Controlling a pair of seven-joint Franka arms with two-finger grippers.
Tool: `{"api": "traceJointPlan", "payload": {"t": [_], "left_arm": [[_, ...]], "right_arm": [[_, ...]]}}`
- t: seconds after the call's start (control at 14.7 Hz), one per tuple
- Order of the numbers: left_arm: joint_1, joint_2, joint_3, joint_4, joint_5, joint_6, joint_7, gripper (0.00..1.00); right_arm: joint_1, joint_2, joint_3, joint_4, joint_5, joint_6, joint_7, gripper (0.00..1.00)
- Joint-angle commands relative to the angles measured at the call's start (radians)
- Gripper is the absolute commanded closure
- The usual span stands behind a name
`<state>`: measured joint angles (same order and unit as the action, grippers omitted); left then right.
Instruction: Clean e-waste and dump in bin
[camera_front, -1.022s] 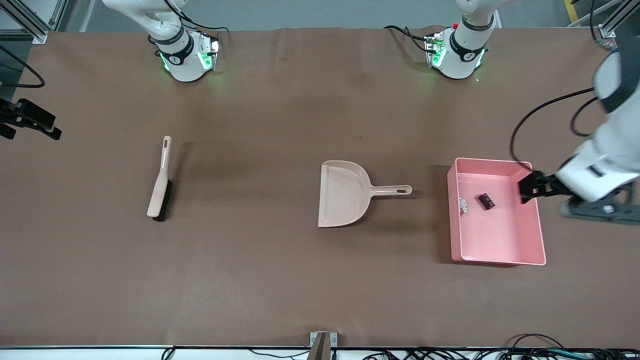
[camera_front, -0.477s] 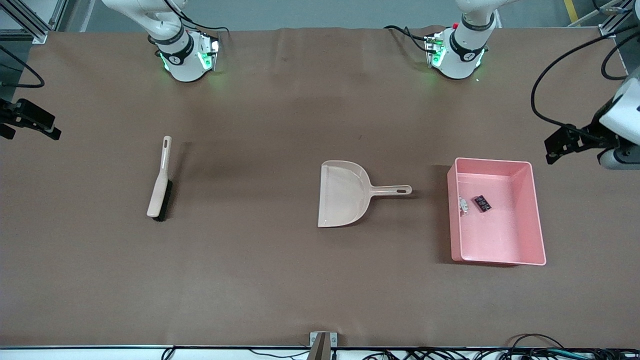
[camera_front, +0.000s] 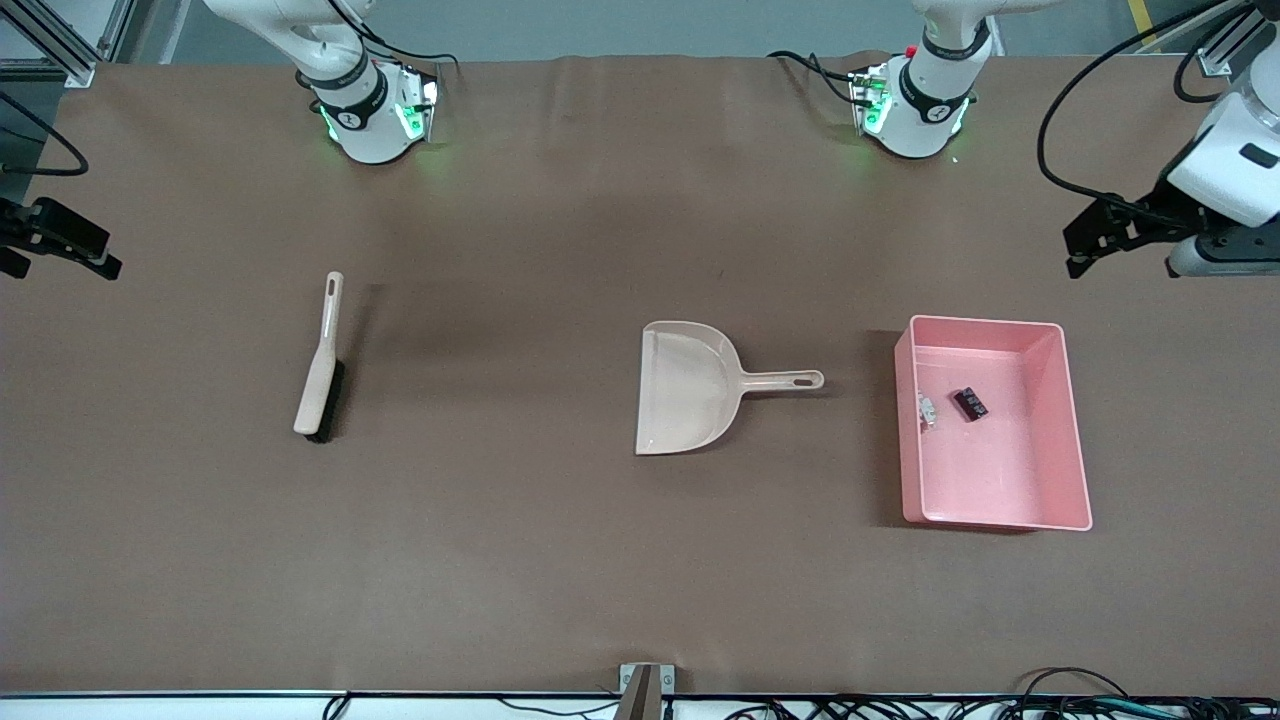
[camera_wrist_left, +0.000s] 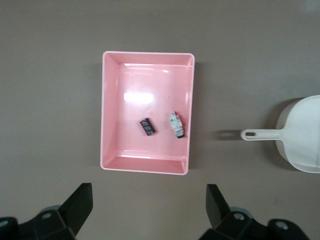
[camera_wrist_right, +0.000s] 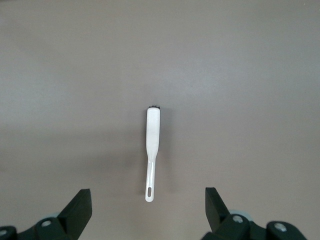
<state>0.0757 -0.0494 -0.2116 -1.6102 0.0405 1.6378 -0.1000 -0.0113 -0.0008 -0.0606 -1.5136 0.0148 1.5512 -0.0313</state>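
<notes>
- A wide brown tabletop (camera_front: 560, 560) carries everything; two white robot arms rise from bases along its edge farthest from the front camera.
- A pink bin (camera_front: 1070, 440), a low-walled rectangular tray, sits toward the left arm's end of the tabletop. Both pieces of e-waste lie inside it.
- A beige dustpan (camera_front: 690, 388) lies flat on the tabletop beside the bin, toward the right arm's end, its handle pointing at the bin. The two are apart.
- A beige brush (camera_front: 320, 365) with dark bristles lies well apart from the dustpan, toward the right arm's end.
- The left gripper (camera_front: 1088, 240) hangs in the air over bare tabletop just outside the bin's corner. Its jaws are spread wide and hold nothing. The bin and its contents are clear of it.
- The right gripper (camera_wrist_right: 147, 212) hangs above the brush, jaws spread wide and empty. This arm waits.
- The dark block (camera_front: 971, 403) rests on the bin floor, in the half farther from the front camera.
- The whitish-grey part (camera_front: 927, 410) lies just beside the block, against the bin wall nearest the dustpan.
</notes>
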Motion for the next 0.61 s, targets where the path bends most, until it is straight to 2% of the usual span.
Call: {"api": "traceJointPlan", "payload": {"t": [0.0, 0.2, 0.48, 0.54], "left_arm": [[-0.01, -0.084, 0.015, -0.091, -0.03, 0.007, -0.009, 0.0], [-0.007, -0.147, 0.015, -0.163, -0.03, -0.003, -0.006, 0.0], [-0.002, -0.138, 0.037, -0.154, -0.047, -0.016, -0.001, 0.0], [-0.004, -0.132, 0.063, -0.148, -0.068, -0.015, -0.001, 0.0]], "right_arm": [[-0.01, -0.01, 0.01, -0.002, -0.006, 0.001, 0.007, 0.0], [-0.01, -0.01, 0.012, 0.001, -0.01, 0.013, 0.004, 0.0], [-0.009, -0.01, 0.013, 0.001, -0.036, 0.023, 0.005, 0.0], [-0.007, -0.01, 0.013, 0.001, -0.038, 0.023, 0.004, 0.0]]}}
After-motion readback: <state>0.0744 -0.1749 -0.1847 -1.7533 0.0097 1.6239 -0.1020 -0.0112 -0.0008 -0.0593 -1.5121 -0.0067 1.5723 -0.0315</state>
